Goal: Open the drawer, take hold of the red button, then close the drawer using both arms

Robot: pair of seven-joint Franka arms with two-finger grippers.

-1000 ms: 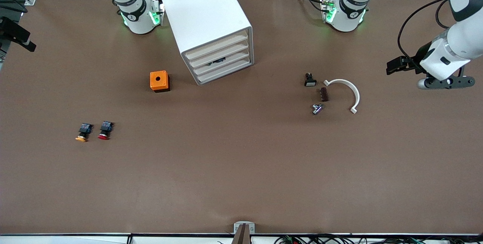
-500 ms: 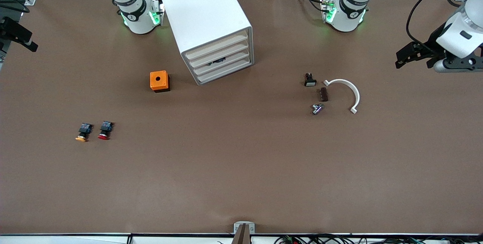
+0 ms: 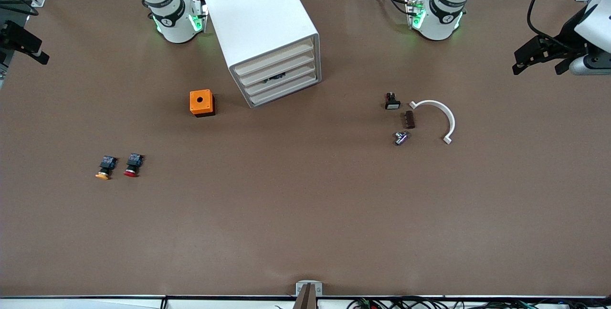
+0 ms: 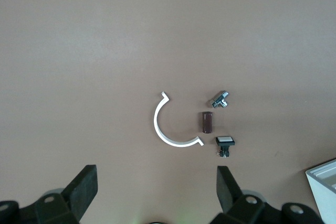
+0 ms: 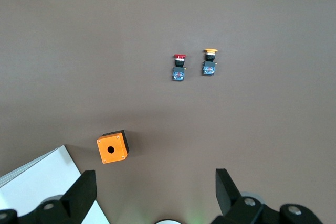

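Buttons lie nearest the front camera, toward the right arm's end of the desk (image 3: 305,232): the button (image 3: 132,165) with the red cap just beside an orange-capped one (image 3: 104,167). Farther off sit an orange box (image 3: 202,102) and a white drawer cabinet (image 3: 264,32), all drawers shut. The left gripper (image 3: 535,56) hangs high over the desk's edge, fingers open and empty. The right gripper (image 5: 155,190) also hangs high, fingers open, holding nothing.

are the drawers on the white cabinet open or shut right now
Shut. In the front view all four drawer fronts sit flush with the face of the white cabinet; none is pulled out.
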